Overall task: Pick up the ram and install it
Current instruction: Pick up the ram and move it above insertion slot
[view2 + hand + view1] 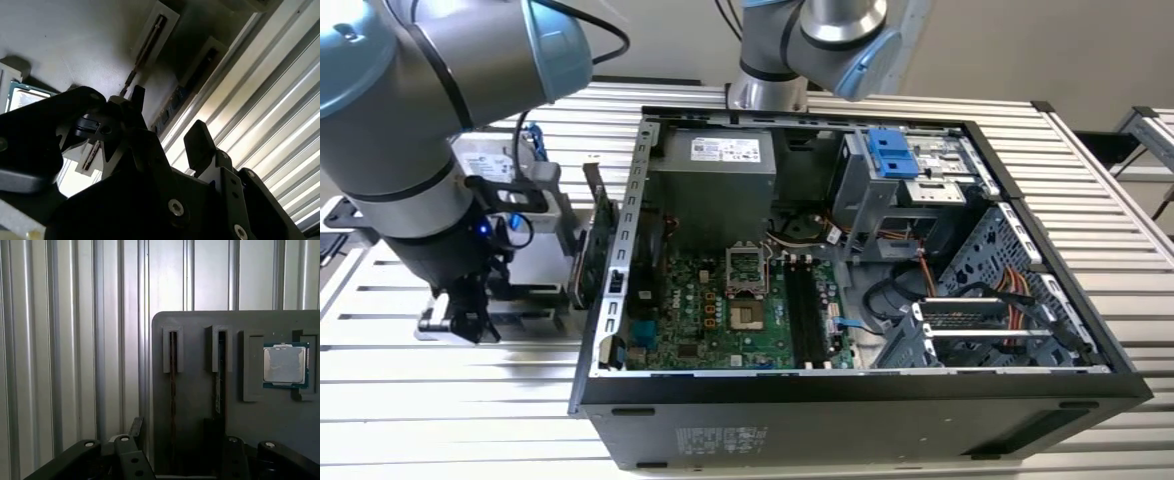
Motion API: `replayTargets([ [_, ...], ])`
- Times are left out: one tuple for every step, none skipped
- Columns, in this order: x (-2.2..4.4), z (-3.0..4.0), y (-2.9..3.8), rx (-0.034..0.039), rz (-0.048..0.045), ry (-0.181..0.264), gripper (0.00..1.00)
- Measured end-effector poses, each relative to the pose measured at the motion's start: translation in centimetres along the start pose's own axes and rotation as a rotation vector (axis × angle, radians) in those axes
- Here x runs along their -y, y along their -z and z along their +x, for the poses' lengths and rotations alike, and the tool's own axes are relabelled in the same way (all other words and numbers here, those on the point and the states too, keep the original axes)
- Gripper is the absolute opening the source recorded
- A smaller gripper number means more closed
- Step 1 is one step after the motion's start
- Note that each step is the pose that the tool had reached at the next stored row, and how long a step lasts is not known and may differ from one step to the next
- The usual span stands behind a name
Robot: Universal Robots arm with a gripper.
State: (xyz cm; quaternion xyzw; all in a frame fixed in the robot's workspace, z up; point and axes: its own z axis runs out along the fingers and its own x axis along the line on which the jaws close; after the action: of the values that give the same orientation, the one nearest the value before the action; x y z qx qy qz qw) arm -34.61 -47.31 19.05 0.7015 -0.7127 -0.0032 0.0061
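Two ram sticks stand on edge in slots of a grey holder plate [195,405]. In both wrist views my gripper [174,432] [167,125] is open, one finger on each side of the ram [172,385] [177,100] that is farther from the processor chip [284,365]. One dark finger [215,432] overlaps the other ram stick [219,375] [149,37]. I cannot tell how close the fingertips are to the stick. In the exterior view the gripper [464,322] hangs low over the holder, to the left of the open computer case [854,400].
Inside the case the green motherboard [707,310] lies flat, with long black memory slots [807,310] beside the processor socket. A silver drive [494,160] sits at the back of the holder. A second arm's base [787,60] stands behind the case. The table [454,420] is ribbed metal.
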Motion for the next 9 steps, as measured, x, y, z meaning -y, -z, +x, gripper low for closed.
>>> replayTargets([
  [0.0, 0.13, -0.04, 0.0001, 0.0001, 0.0, 1.0],
  [0.01, 0.24, -0.09, 0.0001, 0.0001, 0.0, 1.0],
  [0.01, 0.33, -0.13, 0.0001, 0.0001, 0.0, 1.0],
  [0.01, 0.43, -0.17, 0.0, 0.0001, 0.0, 1.0],
  [0.01, 0.49, -0.22, 0.0, -0.0001, 0.0, 1.0],
  [0.01, 0.49, -0.24, 0.0002, 0.0001, 0.0, 1.0],
  [0.01, 0.49, -0.24, 0.0001, 0.0001, 0.0, 1.0],
  [0.01, 0.49, -0.23, 0.0, -0.0002, 0.0, 1.0],
  [0.01, 0.5, -0.24, 0.0, -0.0003, 0.0, 1.0],
])
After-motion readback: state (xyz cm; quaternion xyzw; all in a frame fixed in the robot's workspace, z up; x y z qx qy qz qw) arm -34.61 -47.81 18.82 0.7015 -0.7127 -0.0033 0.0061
